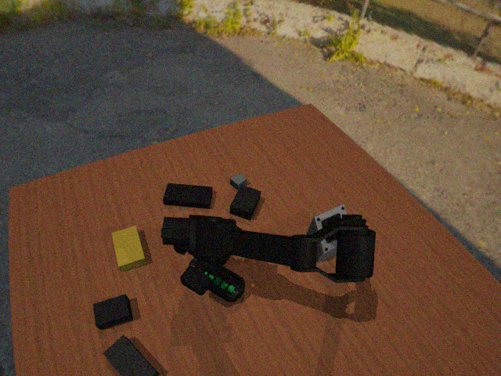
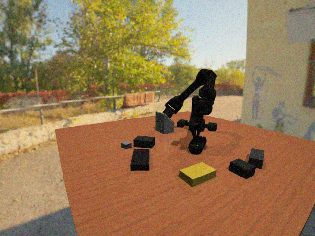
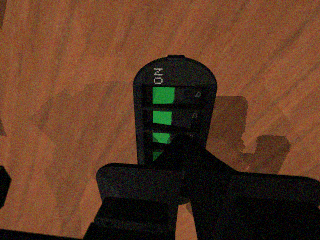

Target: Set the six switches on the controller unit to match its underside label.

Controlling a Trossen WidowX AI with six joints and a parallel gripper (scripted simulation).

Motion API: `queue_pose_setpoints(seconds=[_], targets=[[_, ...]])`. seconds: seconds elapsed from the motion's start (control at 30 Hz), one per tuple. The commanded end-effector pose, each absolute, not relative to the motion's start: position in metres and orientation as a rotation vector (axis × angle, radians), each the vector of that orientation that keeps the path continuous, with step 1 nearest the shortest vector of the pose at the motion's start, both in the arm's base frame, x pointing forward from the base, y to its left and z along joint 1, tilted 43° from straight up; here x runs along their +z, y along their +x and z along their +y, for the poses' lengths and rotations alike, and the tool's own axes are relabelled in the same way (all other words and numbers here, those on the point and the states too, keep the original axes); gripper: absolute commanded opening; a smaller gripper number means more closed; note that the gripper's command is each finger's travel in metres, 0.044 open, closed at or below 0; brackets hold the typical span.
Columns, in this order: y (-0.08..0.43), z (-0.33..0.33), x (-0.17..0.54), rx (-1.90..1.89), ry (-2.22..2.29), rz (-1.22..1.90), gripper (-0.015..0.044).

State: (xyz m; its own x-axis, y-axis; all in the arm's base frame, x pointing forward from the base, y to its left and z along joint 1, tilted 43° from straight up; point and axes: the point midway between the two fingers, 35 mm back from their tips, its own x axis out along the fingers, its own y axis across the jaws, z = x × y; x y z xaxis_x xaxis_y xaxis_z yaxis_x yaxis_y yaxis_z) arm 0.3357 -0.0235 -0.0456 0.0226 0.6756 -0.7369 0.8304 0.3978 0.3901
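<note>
The dark controller unit sits on the bench with its switch side up. In the wrist view, an ON mark is at its far end and the green switch ends form a row along the left. Numbers at the right are faint. My gripper is shut and empty. Its fingertips are at the unit's top and cover the nearer switches; contact cannot be told. The rocker tilts are too dark to read surely. The label on the underside is hidden.
A yellow block, several dark blocks and a small grey cube lie around the unit. A grey wedge-shaped piece stands near the arm's base.
</note>
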Motion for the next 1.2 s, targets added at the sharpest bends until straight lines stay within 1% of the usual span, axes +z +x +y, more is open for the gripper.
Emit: queue_pose_setpoints(seconds=[0.0, 0.33, 0.53, 0.83, 1.17], targets=[[0.334, -0.021, -0.047, -0.206, 1.340, 1.709, 0.0000], [0.334, -0.021, -0.047, -0.206, 1.340, 1.709, 0.0000], [0.334, -0.052, -0.014, -0.208, 1.339, 1.709, 0.0000], [0.343, -0.064, -0.026, -0.208, 1.338, 1.708, 0.0000], [0.344, -0.056, -0.035, -0.209, 1.339, 1.708, 0.0000]])
